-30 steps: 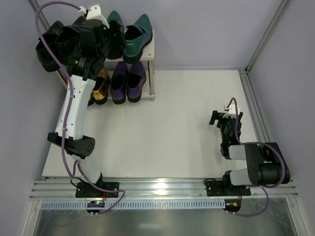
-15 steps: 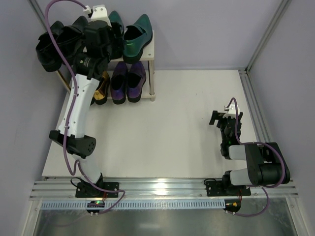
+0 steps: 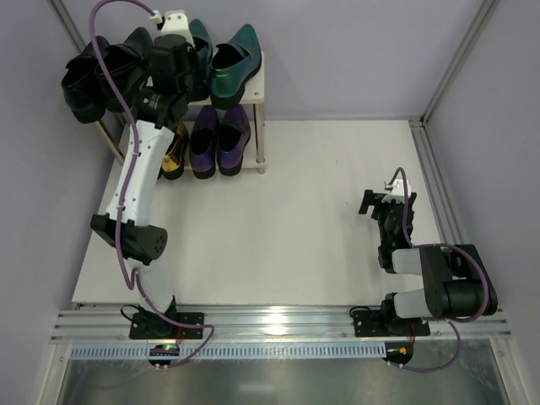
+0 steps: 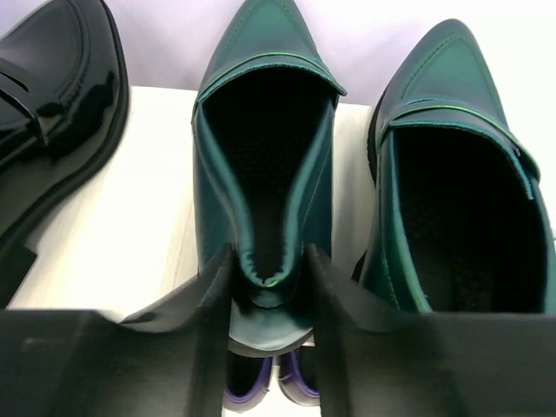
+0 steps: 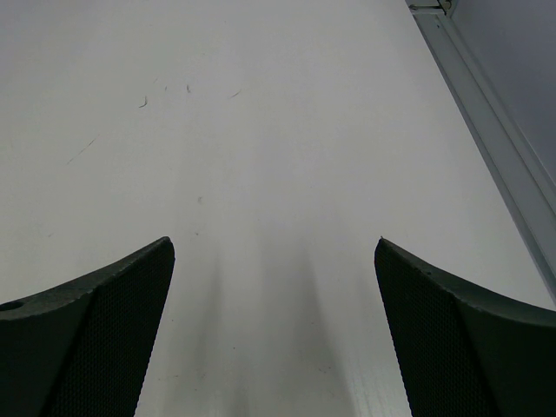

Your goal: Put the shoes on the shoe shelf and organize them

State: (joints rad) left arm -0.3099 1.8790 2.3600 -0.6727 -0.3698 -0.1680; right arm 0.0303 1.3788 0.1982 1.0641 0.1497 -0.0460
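The shoe shelf point(image 3: 261, 86) stands at the far left. Its top board point(image 4: 130, 243) carries two black shoes point(image 3: 84, 80) overhanging the left end and two green shoes. My left gripper point(image 3: 181, 63) hangs over the top tier, shut on the heel of the left green shoe point(image 4: 265, 156); the fingers point(image 4: 213, 295) press both heel sides in. The other green shoe point(image 4: 460, 174) sits just to its right, a black shoe point(image 4: 52, 104) to its left. On the lower tier are purple shoes point(image 3: 219, 139) and a gold shoe point(image 3: 173, 152), partly hidden by the arm. My right gripper point(image 3: 380, 202) rests open and holds nothing.
The white table point(image 3: 321, 211) spreads between the shelf and the right arm. A metal frame rail point(image 5: 495, 139) runs along the right edge. The purple wall sits right behind the shelf. Purple shoe heels point(image 4: 252, 391) show below the left gripper point(image 4: 268, 261).
The left arm has shifted slightly right over the top tier, and its jaws have closed in on the green shoe's heel. The right arm has stayed still.
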